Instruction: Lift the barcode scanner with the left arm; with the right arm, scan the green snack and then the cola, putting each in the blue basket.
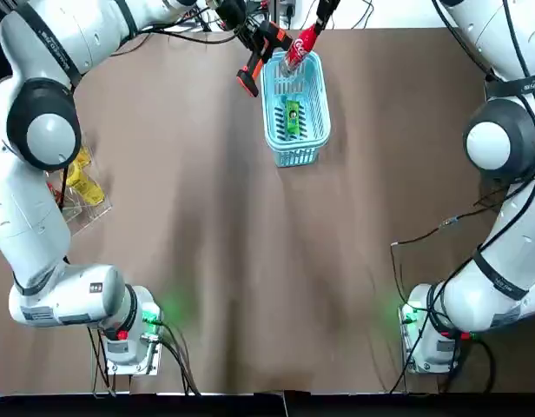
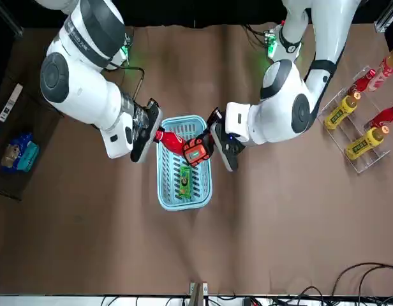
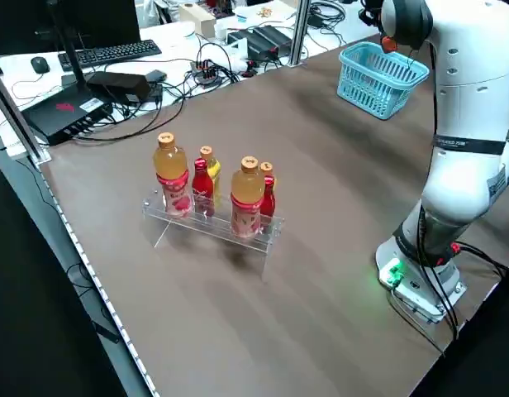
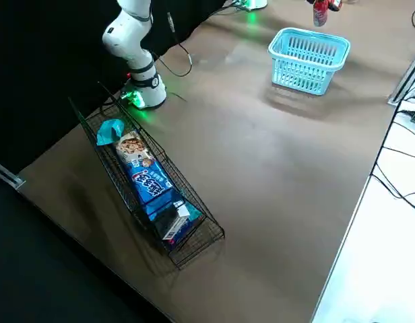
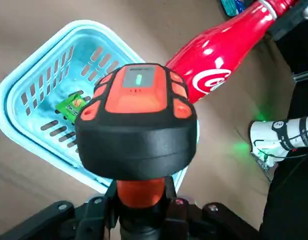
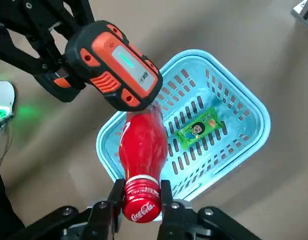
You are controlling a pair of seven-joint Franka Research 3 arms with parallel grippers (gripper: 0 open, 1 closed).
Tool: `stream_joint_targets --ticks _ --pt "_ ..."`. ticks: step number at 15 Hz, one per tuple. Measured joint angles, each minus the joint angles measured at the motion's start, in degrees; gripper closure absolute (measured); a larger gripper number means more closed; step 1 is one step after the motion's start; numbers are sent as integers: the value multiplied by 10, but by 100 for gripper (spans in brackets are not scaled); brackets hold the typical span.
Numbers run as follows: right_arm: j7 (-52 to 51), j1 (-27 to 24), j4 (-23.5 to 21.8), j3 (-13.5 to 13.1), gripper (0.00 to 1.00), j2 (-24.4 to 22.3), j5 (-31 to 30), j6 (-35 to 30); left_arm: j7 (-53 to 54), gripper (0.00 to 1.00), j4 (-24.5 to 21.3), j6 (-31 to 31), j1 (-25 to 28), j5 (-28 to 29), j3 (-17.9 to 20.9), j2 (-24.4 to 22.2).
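My left gripper (image 5: 141, 200) is shut on the handle of the orange and black barcode scanner (image 5: 136, 120), held in the air beside the blue basket (image 1: 325, 113). The right gripper (image 6: 140, 200) is shut on the cap of the red cola bottle (image 6: 142, 150), which hangs tilted over the basket's rim (image 6: 259, 112). The scanner's head (image 6: 114, 65) sits close against the bottle's body. The green snack (image 1: 292, 117) lies flat on the basket floor, also seen in the front view as the snack (image 2: 184, 180) under the cola (image 2: 171, 141) and scanner (image 2: 196, 151).
A clear rack of drink bottles (image 3: 213, 194) stands at the table's left side. A black wire rack with snack packs (image 4: 150, 182) lines the right side. Cables and equipment crowd the far edge beyond the basket (image 3: 378, 78).
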Motion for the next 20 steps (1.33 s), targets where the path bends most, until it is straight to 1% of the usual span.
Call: stream_joint_targets --ticks 2,5,7,11,17,20 --pt "0 0 0 0 67 0 0 0 -53 63 0 -13 0 -8 0 1" --pt "0 0 0 0 67 0 0 0 -163 63 0 -28 -2 -12 -1 1" --pt "0 0 0 0 67 0 0 0 -205 63 0 -30 -3 -14 -3 0" --pt "0 0 0 0 67 0 0 -1 -232 63 0 -33 -2 -45 -2 1" --pt "0 -2 0 -5 67 0 0 -1 -248 63 1 -33 -1 -60 -2 1" --pt "0 -16 0 -10 67 0 0 -9 -271 63 3 -43 8 -60 -1 0"
